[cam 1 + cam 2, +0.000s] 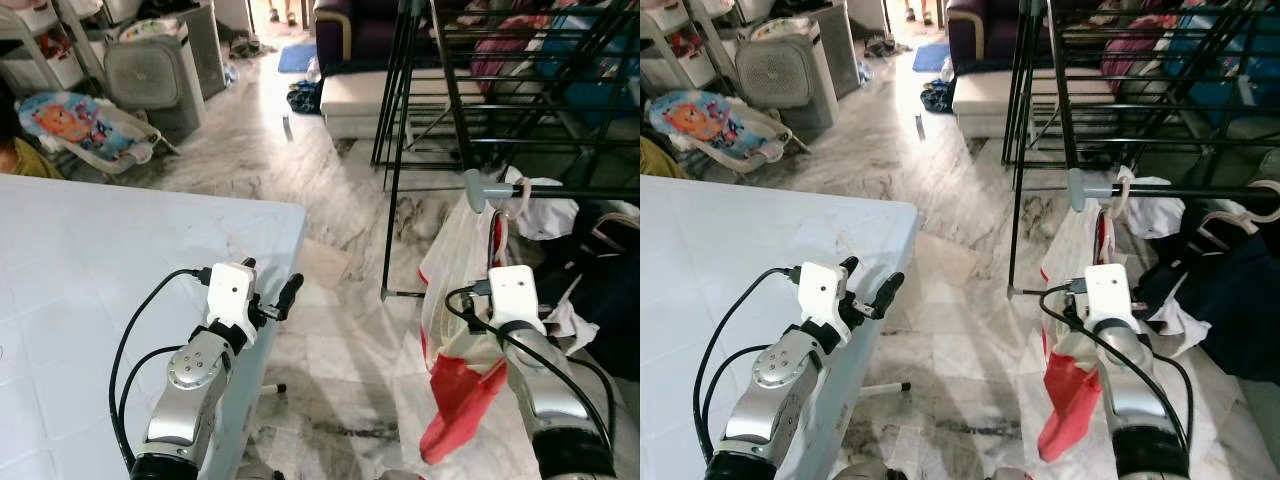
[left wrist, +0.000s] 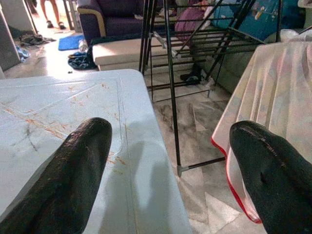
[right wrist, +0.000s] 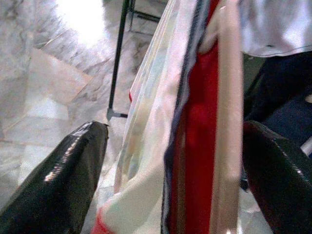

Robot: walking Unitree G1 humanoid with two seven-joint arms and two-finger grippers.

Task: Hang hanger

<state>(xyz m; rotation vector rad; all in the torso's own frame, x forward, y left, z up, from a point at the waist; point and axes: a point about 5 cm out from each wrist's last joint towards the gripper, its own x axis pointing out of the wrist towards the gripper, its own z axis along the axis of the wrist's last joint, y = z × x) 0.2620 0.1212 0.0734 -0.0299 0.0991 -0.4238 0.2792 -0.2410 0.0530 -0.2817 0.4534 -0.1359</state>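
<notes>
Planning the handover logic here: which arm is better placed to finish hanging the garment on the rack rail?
Right. The right gripper is open around the hanger and its white and red garment, just below the rack rail. The left gripper hovers open over the white table, away from the rack.

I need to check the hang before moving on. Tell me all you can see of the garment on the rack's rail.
The white garment with red trim hangs on a cream hanger, whose hook sits over the drying rack's lower rail. It looks like thin fabric, draping straight down, its red hem near the floor. The right gripper straddles it, fingers open on either side, not clamped.
</notes>
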